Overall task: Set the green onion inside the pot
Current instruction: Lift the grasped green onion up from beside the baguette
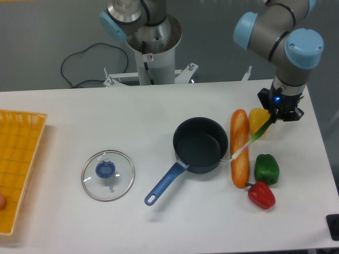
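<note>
- The green onion (253,141) is being gripped at its dark leaf end by the fingers (276,117), which are closed on it at the far right.
- Its long axis is being slanted down and left, the white root end hanging across the long orange loaf (239,148).
- The pot (201,144) is being left open just left of that root end, with its handle pointing near-left.
- The white tabletop (159,111) is being crowded to the right by a yellow pepper (257,118), a green pepper (266,169) and a red pepper (261,194).

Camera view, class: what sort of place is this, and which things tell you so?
Probably a robotics lab set up for a kitchen task: a robot arm's claw holds a green onion above a bare white table, beside a pot, with a cable on the grey floor.
</note>
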You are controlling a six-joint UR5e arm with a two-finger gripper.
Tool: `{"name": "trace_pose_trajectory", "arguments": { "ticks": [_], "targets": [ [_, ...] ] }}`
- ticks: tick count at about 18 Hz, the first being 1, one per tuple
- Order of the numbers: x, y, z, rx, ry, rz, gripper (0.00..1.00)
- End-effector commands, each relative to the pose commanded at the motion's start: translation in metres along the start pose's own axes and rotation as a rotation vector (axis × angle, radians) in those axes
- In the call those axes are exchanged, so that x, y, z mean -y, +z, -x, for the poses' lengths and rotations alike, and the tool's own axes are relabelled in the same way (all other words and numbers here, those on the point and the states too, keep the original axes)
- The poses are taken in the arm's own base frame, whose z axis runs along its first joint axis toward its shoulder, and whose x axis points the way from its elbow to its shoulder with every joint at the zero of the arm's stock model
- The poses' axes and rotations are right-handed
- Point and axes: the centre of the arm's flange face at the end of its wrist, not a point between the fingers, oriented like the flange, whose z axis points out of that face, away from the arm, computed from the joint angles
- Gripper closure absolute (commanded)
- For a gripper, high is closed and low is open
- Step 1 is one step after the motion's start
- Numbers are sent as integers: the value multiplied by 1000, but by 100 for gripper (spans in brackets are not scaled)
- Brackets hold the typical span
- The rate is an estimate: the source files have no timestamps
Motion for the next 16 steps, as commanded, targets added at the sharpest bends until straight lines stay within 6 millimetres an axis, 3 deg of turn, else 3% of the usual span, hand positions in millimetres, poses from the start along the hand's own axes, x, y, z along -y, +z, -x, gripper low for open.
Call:
{"name": "trace_pose_trajectory", "arguments": {
  "ticks": [5, 11, 16],
  "targets": [
    [5, -2, -1, 5, 1, -13, 82],
    [24, -3, -5, 6, 27, -12, 82],
    [33, 0, -23, -8, 39, 2, 82]
  ]
}}
